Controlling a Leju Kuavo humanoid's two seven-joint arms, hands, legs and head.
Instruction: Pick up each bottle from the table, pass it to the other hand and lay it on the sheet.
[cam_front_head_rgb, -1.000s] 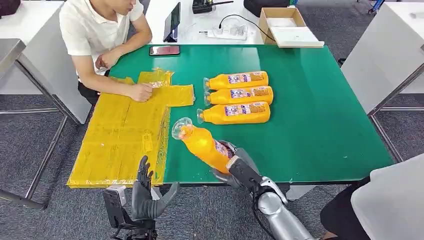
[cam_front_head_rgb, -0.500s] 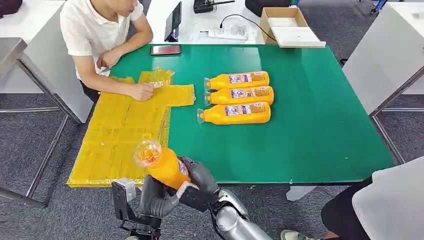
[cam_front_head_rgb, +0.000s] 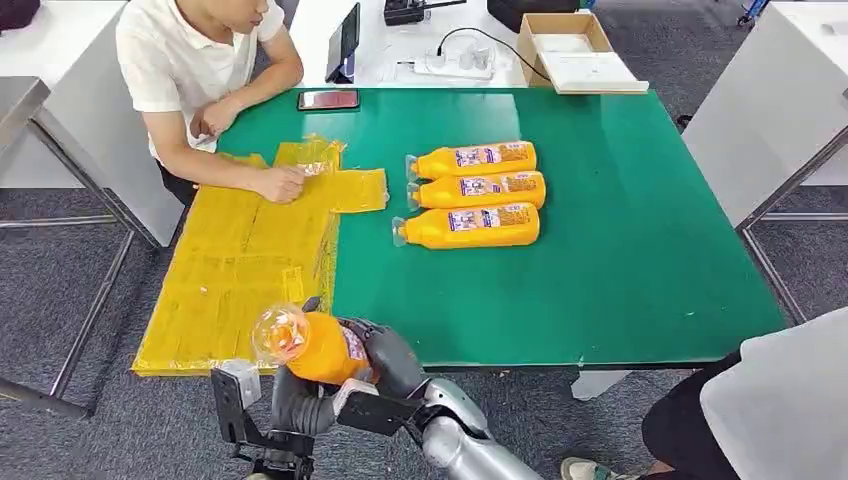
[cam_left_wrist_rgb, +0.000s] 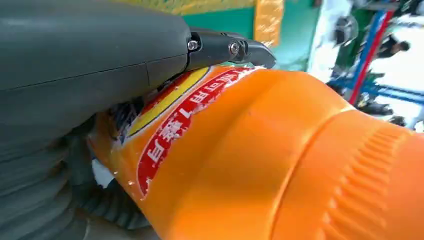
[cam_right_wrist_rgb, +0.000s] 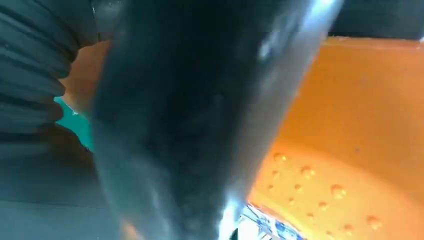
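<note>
Right now the held bottle (cam_front_head_rgb: 318, 347) sits off the table's near edge at about 7 o'clock, cap end tipped up toward 10 o'clock, over the sheet's (cam_front_head_rgb: 240, 270) near corner. Right hand (cam_front_head_rgb: 385, 358) wraps its base end; left hand (cam_front_head_rgb: 300, 398) is under it with fingers against the label side, seen close in the left wrist view (cam_left_wrist_rgb: 210, 150). Only the right hand is holding, the left is still open. Risks: bottle is smooth and round, so if the right lets go before the left has a firm wrap it likely slips and drops to the floor, since it hangs past the table edge. Left hand sits open under the middle, so the cap end could swing down. Three more bottles (cam_front_head_rgb: 470, 190) lie at 12 o'clock, close together. Person's hand (cam_front_head_rgb: 283, 183) rests on the sheet's far end, away from the drop spot.
</note>
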